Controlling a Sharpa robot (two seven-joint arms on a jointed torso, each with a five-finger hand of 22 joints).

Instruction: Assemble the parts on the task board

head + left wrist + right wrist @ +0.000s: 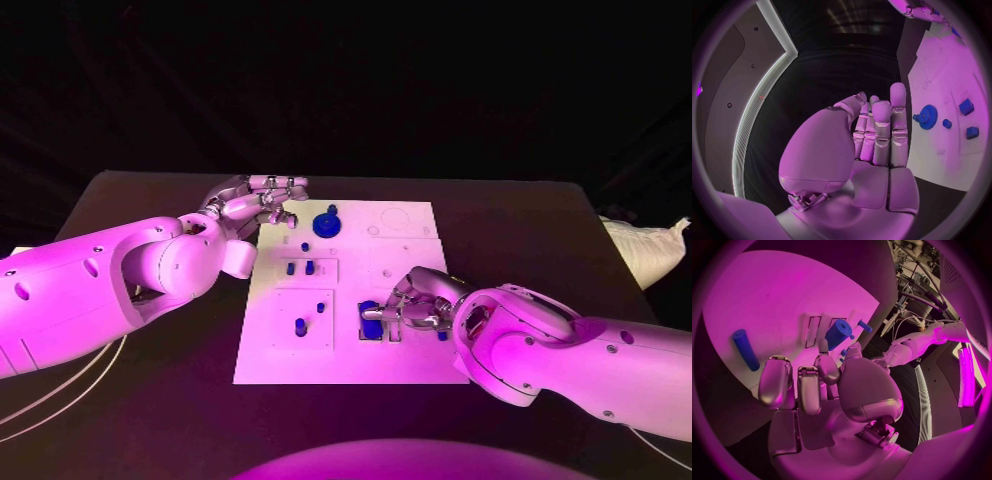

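The white task board (404, 260) lies in the middle of the black table. On its far part sits a blue gear (329, 222) (927, 116), with small blue pieces (300, 267) (966, 106) nearer. My right hand (414, 300) (826, 385) is over the board's near right part. Its thumb and a fingertip pinch a thick blue peg (369, 318) (837, 333) standing at the slots there. My left hand (264, 205) (876, 135) hovers at the board's far left edge, beside the gear, fingers straight and holding nothing.
A blue rod (745, 349) stands upright on the board beside my right hand. Another small blue peg (300, 326) stands in the near left panel. A white bag (645, 250) sits at the table's right edge.
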